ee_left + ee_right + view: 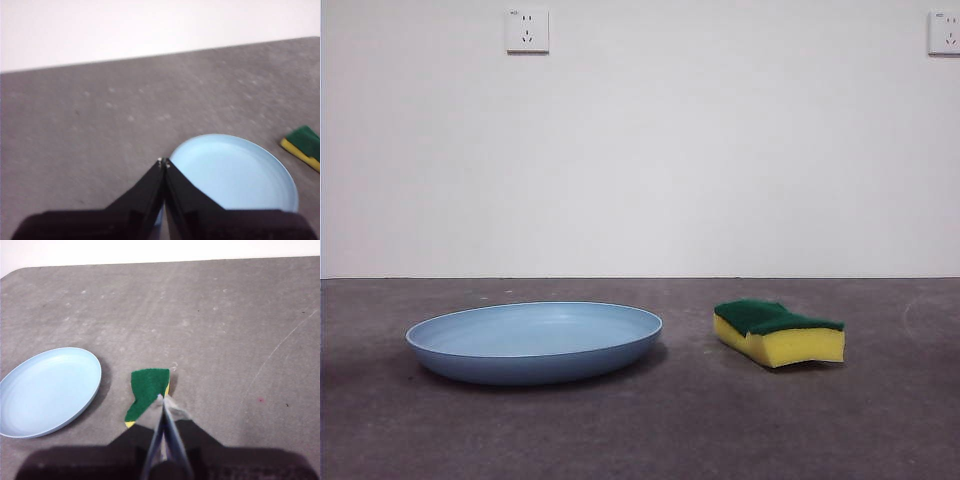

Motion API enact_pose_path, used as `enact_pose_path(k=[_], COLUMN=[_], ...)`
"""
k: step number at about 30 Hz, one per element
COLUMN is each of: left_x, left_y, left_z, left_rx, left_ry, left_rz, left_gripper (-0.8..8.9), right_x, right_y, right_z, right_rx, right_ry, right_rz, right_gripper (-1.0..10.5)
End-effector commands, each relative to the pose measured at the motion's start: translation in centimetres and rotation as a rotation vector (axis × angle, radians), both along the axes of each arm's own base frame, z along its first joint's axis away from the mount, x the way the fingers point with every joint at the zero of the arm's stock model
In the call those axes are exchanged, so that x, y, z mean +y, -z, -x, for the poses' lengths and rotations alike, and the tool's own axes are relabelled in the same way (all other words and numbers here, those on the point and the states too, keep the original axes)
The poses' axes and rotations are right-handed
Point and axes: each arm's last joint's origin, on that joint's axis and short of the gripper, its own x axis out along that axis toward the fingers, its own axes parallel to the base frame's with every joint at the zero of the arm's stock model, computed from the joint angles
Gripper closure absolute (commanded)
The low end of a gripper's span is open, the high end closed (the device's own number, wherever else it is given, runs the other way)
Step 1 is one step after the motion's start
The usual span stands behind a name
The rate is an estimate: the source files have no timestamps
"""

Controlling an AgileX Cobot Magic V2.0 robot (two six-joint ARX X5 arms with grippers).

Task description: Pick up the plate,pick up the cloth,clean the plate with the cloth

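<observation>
1. Wide, shallow, round light-blue plate [534, 340] with a smooth matte finish sitting flat on the rough dark grey counter [640, 430], toward the left in the front view.
2. Small rectangular sponge [779, 332], standing in for the cloth here: thick yellow foam, dark green scouring top, wavy edges. Lying flat on the counter to the right of the plate, green side up, clearly apart from it with bare counter between.
3. Nothing on or in the plate, as far as visible.
4. Left tool [164, 162]: both black jaws pressed together at the tips, gripping nothing. Hanging above the counter with its tips short of the near edge of the plate [235, 172]; well above it, not touching it. Corner of the sponge [304, 146] peeking in at the side of that view.
5. Right tool [162, 399]: jaws closed tip to tip too, empty. Held up high, short of the sponge [146, 393], tips lined up with one edge of the green top. Not touching it either. Plate [47, 390] off to one side in that view.
6. Neither arm showing in the front view, just the two things on the counter.
7. Plain white wall [640, 150] behind, with two white wall sockets [527, 30] up high, one at the far right edge.
</observation>
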Motion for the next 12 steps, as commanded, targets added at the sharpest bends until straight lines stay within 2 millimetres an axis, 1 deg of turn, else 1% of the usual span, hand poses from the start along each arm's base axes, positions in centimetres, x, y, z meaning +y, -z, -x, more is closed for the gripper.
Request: enact_pose_path(k=[1, 3, 6, 9, 12], left_x=[0.5, 0.9, 1.3, 1.6, 1.8], left_y=[-0.1, 0.2, 1.9, 4.3, 6.8], left_z=[0.2, 0.2, 0.0, -0.1, -0.3], left_rx=[-0.062, -0.125, -0.216, -0.262, -0.264], left_ry=[-0.039, -0.08, -0.113, -0.09, -0.069], left_rz=[-0.019, -0.003, 0.023, 0.038, 0.043], left_gripper=[8.17, 8.17, 8.17, 8.17, 8.17], right_x=[0.0, 0.0, 0.0, 0.0, 0.0], right_y=[0.0, 0.0, 0.0, 0.0, 0.0], right_z=[0.0, 0.0, 0.0, 0.0, 0.0], right_rx=[-0.002, -0.001, -0.001, -0.001, -0.001], right_ry=[0.004, 0.004, 0.003, 0.004, 0.004], right_rz=[-0.011, -0.011, -0.011, -0.01, -0.01], right_gripper=[9.5, 9.5, 9.5, 9.5, 9.5])
